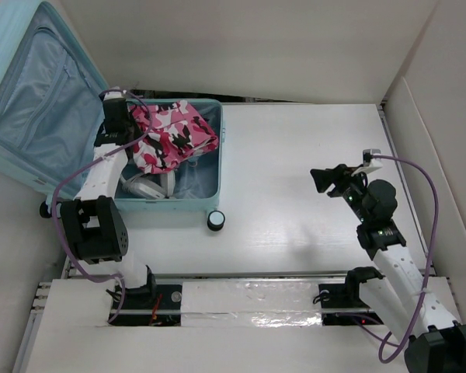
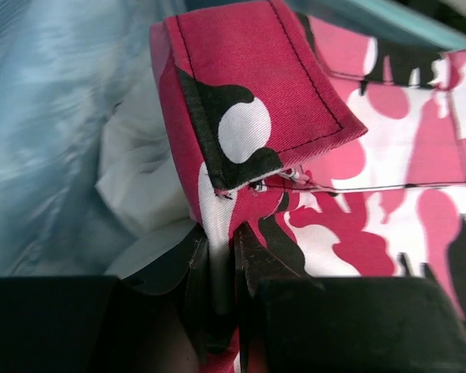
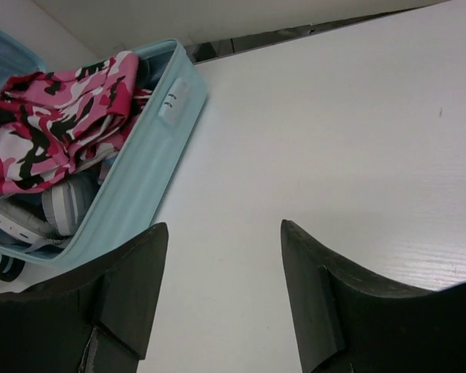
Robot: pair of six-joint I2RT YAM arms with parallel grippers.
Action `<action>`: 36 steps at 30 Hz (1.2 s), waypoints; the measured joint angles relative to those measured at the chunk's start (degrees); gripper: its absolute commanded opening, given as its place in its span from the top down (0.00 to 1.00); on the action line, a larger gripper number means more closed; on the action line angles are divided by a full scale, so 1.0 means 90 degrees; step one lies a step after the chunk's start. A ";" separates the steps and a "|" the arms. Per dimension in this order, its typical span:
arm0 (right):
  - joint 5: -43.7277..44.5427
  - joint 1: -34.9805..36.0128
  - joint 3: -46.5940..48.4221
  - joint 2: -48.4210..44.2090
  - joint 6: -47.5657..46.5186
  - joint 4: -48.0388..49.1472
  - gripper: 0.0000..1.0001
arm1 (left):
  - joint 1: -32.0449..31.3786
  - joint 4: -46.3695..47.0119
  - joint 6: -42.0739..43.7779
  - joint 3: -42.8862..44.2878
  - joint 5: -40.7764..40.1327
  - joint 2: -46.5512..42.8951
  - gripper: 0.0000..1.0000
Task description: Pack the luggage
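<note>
The luggage [image 1: 212, 194] lies open at the left of the table, its pale aqua lid [image 1: 31, 93] leaning back and showing grey-blue lining. A pink camouflage garment [image 1: 175, 136] is draped over the contents. My left gripper [image 1: 130, 144] reaches into the luggage and is shut on a fold of this garment [image 2: 248, 93], with the cloth pinched between its fingers [image 2: 252, 256]. Over bare table at the right, my right gripper [image 1: 320, 180] hangs open and holds nothing. In the right wrist view the luggage [image 3: 140, 163] is off to the left of the gripper [image 3: 224, 229].
A white and grey item [image 1: 147, 188] lies in the luggage under the garment. A black-and-white caster wheel [image 1: 216, 221] sticks out at the luggage's near right corner. White boards [image 1: 435, 155] wall the table. A foil-covered rail [image 1: 248, 299] runs along the near edge.
</note>
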 measured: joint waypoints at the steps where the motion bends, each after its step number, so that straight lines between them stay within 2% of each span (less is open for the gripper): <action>1: 0.0000 0.0005 0.0000 -0.0010 0.0000 0.0005 0.34 | 0.0044 0.0015 0.0017 -0.0080 -0.0131 0.0000 1.00; 4: -0.0002 0.0019 0.0000 -0.0019 0.0000 0.0012 0.34 | 0.0100 0.0012 0.0029 -0.0253 -0.0430 0.0000 0.99; 5: -0.0005 0.0027 0.0000 -0.0015 -0.0002 0.0012 0.34 | 0.0112 0.0032 0.0046 -0.0284 -0.0478 -0.0002 0.75; 6: -0.0005 0.0036 0.0000 -0.0010 -0.0005 0.0012 0.34 | 0.0114 0.0041 0.0078 -0.0296 -0.0527 0.0000 0.64; 7: -0.0007 0.0046 0.0000 -0.0005 -0.0015 0.0012 0.34 | 0.0117 0.0044 0.0117 -0.0301 -0.0607 0.0000 0.57; 8: -0.0007 0.0051 0.0000 0.0002 -0.0022 0.0012 0.34 | 0.0134 0.0051 0.0121 -0.0304 -0.0682 0.0000 0.45; 9: -0.0007 0.0061 0.0000 0.0005 -0.0032 0.0010 0.35 | 0.0158 0.0061 0.0136 -0.0304 -0.0753 0.0000 0.40; 10: -0.0007 0.0066 0.0000 0.0012 -0.0041 0.0012 0.41 | 0.0192 0.0058 0.0109 -0.0304 -0.0818 -0.0002 0.37; 12: -0.0012 0.0121 0.0000 0.0061 -0.0095 0.0029 0.55 | 0.0236 0.0019 0.0000 -0.0304 -0.0933 -0.0010 0.36; 13: -0.0022 0.0136 0.0000 0.0090 -0.0117 0.0032 0.71 | 0.0240 -0.0019 -0.0068 -0.0311 -0.0991 -0.0041 0.36; 16: -0.0075 0.0226 0.0000 0.0223 -0.0170 0.0083 0.90 | 0.0245 -0.0185 -0.0335 -0.0483 -0.1183 -0.0413 0.43; 21: -0.0177 0.0457 0.0002 0.0663 -0.0287 0.0146 0.91 | 0.0236 -0.0542 -0.0648 -0.0792 -0.1938 -0.1855 0.72; 23: -0.0236 0.0515 0.0002 0.0860 -0.0328 0.0168 0.92 | 0.0236 -0.0695 -0.0724 -0.0806 -0.2470 -0.2509 0.93; 24: -0.0277 0.0551 0.0002 0.0950 -0.0350 0.0182 0.93 | 0.0236 -0.0750 -0.0777 -0.0801 -0.2747 -0.2827 1.00; 29: -0.0476 0.0682 0.0032 0.1178 -0.0515 0.0223 0.96 | 0.0228 -0.1428 -0.0923 -0.0777 -0.4512 -0.3971 1.00; 30: -0.0493 0.0712 0.0049 0.1183 -0.0549 0.0223 0.96 | 0.0231 -0.1586 -0.0979 -0.0794 -0.4903 -0.4068 0.96; 31: -0.0500 0.0733 0.0066 0.1188 -0.0583 0.0233 0.96 | 0.0233 -0.1664 -0.1005 -0.0850 -0.5265 -0.4155 0.89; 32: -0.0510 0.0760 0.0080 0.1200 -0.0614 0.0250 0.96 | 0.0243 -0.1702 -0.1003 -0.0935 -0.5571 -0.4228 0.76; 34: -0.0539 0.0831 0.0138 0.1258 -0.0661 0.0272 0.93 | 0.0342 -0.1817 -0.0964 -0.1064 -0.5965 -0.4250 0.64; 35: -0.0556 0.0879 0.0172 0.1307 -0.0675 0.0282 0.92 | 0.0396 -0.1911 -0.0925 -0.1069 -0.6086 -0.4153 0.54; 36: -0.0573 0.0930 0.0209 0.1367 -0.0707 0.0284 0.90 | 0.0442 -0.1950 -0.0867 -0.1047 -0.6188 -0.4017 0.49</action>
